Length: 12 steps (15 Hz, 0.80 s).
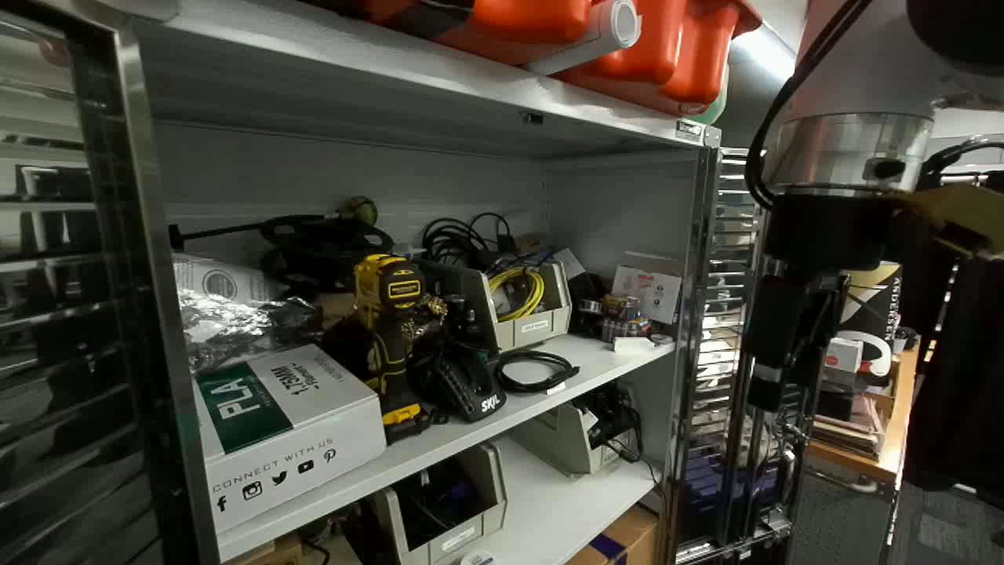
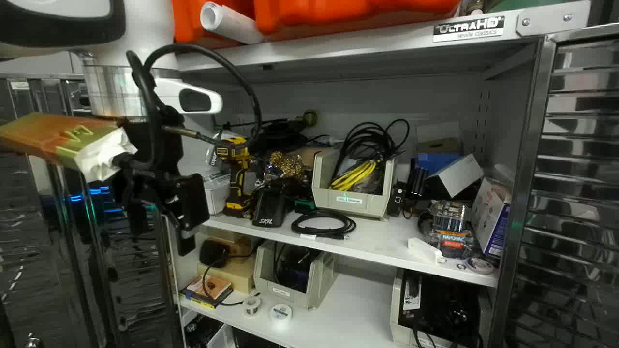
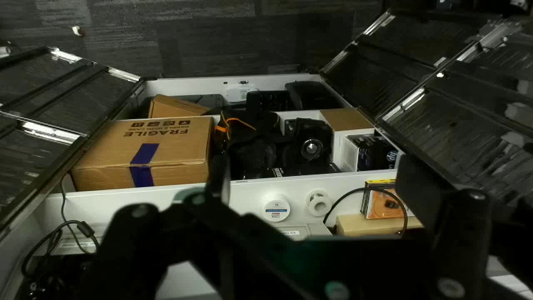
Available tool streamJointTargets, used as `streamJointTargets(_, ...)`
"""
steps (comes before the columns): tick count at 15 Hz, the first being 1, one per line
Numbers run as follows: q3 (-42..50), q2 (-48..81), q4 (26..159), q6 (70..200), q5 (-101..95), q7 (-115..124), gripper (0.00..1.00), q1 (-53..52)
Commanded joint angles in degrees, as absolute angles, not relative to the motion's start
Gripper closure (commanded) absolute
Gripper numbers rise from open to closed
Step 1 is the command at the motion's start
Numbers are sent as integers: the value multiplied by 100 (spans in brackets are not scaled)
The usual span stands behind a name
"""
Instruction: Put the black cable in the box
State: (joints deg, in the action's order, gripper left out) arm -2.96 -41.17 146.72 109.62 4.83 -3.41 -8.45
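One SKIL device (image 2: pixel 268 205) sits just beside the black cable (image 2: pixel 349 224), yellow-cable bin (image 2: pixel 375 202) behind; the hand (image 3: pixel 314 173) gapes wide.

Gripper (image 3: pixel 316 179) spread in foreground; cardboard box (image 3: pixel 179 146) with blue tape (image 3: pixel 141 176); white spool (image 3: pixel 319 202) on shelf (image 3: pixel 253 192).

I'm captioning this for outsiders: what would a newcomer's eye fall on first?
Probably the bright orange containers on top of the cabinet and the white robot arm large in the foreground, in both exterior views. Next, perhaps, the yellow-and-black drill standing on the shelf and the yellow cable in the grey bin. The coiled black cable, lying on that shelf in front of the bin, is less eye-catching.
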Motion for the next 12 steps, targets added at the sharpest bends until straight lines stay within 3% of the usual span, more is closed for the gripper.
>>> streamJointTargets(1, -328, -4118, 14636, 10947, 505, -359, 0, -808)
streamJointTargets(7, -328, -4143, 14575, 10947, 505, -359, 0, -807)
streamJointTargets(12, -142, -3438, 14376, 11629, 419, -429, 0, -589)
